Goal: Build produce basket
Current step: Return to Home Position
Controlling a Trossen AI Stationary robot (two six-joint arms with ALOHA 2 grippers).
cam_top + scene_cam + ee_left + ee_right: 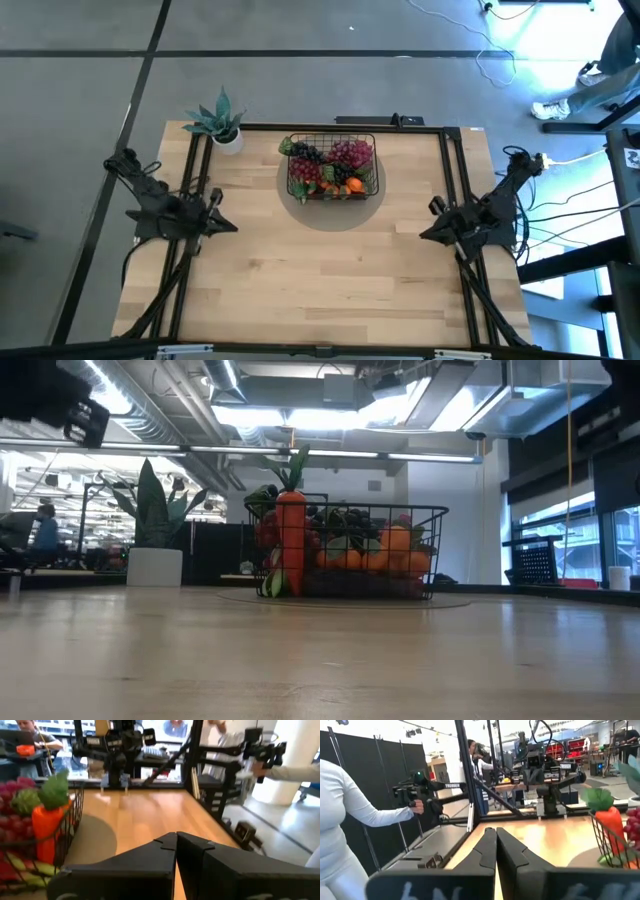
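Near basket (332,136), potted plant (222,125) (not touching)

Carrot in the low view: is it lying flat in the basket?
No, the carrot stands upright at one end of the basket, its green top rising above the rim.

Left gripper (228,226) rests well left of the basket (378,165), fingers pressed together, pointing inward. Right gripper (427,236) sits well right of it, fingers likewise closed, held high above the table.

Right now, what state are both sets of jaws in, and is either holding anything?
Left gripper: jaws shut, empty.
Right gripper: jaws shut, empty.
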